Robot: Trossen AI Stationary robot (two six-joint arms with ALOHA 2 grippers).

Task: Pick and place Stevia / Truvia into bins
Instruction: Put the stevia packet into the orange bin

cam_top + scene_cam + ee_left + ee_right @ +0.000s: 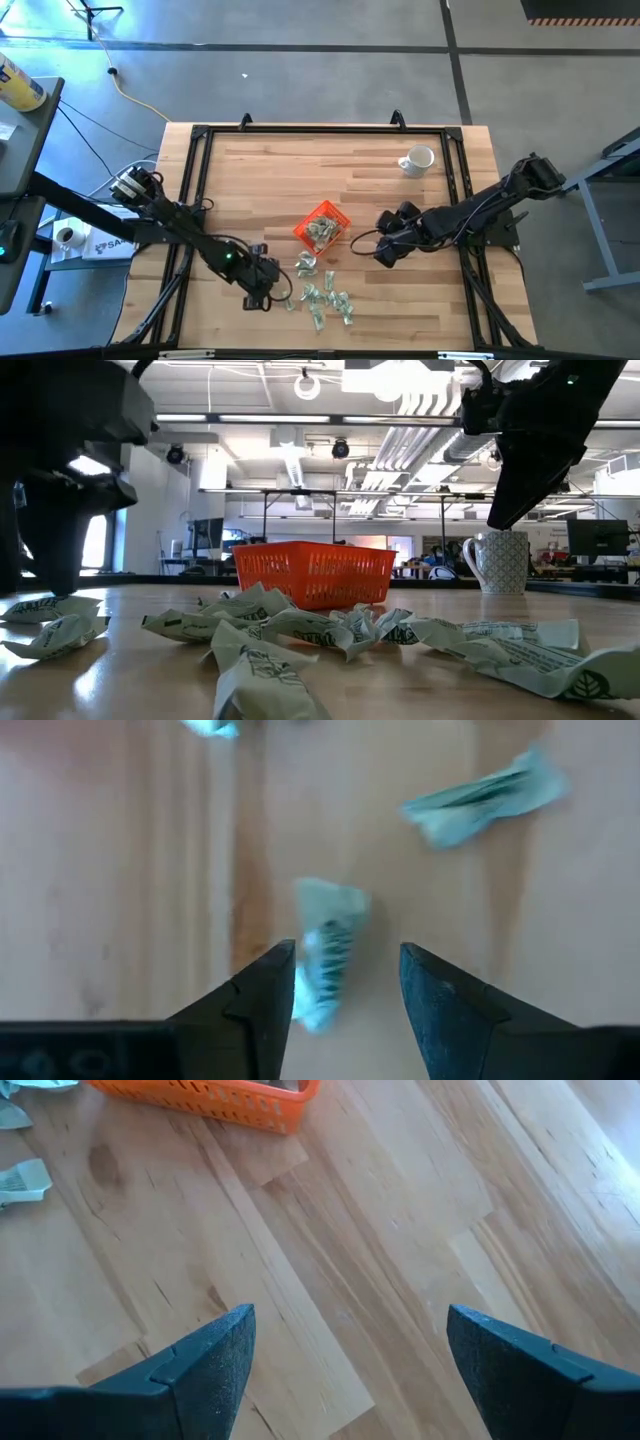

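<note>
Several pale green and white sachets (325, 298) lie loose on the wood near the table's near edge, and more lie in the orange tray (338, 215) at mid-table. My left gripper (270, 295) is open, low over the left end of the scatter. In the left wrist view its fingers (262, 988) stand on either side of one crumpled sachet (330, 935) lying flat on the table. My right gripper (385, 252) is open, right of the tray, over bare wood (350, 1315). The tray's corner (215, 1100) shows beyond it.
A white mug (418, 160) stands near the far right corner, well behind the tray (315, 572). Another sachet (485, 798) lies just beyond the one between my left fingers. Black frame rails (190, 190) run along the table's sides. Bare wood lies between the tray and the far edge.
</note>
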